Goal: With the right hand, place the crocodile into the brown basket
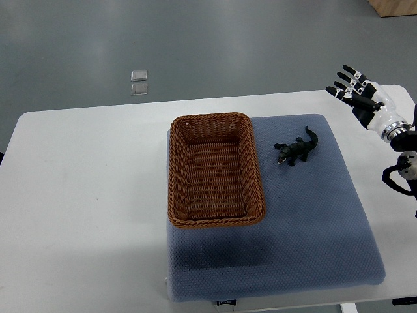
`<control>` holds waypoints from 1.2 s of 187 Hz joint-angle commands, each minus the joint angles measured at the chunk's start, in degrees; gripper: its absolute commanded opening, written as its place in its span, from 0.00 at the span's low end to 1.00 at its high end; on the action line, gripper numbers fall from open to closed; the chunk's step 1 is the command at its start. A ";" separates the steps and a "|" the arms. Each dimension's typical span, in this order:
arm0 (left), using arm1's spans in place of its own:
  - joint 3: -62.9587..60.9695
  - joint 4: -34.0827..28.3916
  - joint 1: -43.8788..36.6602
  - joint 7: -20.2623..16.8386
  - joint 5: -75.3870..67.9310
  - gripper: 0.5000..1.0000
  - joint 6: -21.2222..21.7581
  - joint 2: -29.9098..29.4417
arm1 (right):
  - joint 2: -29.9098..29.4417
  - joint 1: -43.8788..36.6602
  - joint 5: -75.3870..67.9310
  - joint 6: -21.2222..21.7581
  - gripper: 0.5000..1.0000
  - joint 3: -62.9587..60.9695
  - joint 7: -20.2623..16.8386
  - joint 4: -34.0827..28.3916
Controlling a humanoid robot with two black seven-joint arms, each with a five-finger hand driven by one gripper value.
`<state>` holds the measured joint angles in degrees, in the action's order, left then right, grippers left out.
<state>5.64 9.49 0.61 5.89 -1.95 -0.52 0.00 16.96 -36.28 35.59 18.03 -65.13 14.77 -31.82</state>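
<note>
- Bare blue mat (326, 215) lies between the right hand (365, 101) and the crocodile (296, 150).
- The wall of the brown basket (255, 171) stands near the crocodile, on its left.

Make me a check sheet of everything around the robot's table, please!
Surface: white table, blue mat on it.
Job's things: brown basket on the mat, empty; crocodile on the mat right of it, not touching.
Clutter: nothing seen.
Hands: right hand open, over the table's far right corner; left not in view.
Cables: black loop beside the right arm, perhaps a cable.
Surroundings: grey floor, two small clear squares, wooden corner.
</note>
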 commanded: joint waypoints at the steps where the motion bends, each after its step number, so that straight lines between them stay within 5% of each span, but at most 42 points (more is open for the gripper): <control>1: 0.16 0.00 0.00 0.00 0.01 1.00 0.00 0.00 | 0.00 0.07 0.00 -0.02 0.86 0.00 0.08 0.00; 224: 1.13 0.00 -0.35 -0.09 0.01 1.00 0.00 0.00 | 0.09 -0.37 -0.09 0.86 0.86 -0.09 0.09 0.00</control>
<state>6.77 9.50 0.26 5.80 -1.95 -0.52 0.00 16.96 -36.48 35.54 18.88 -65.20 14.85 -31.80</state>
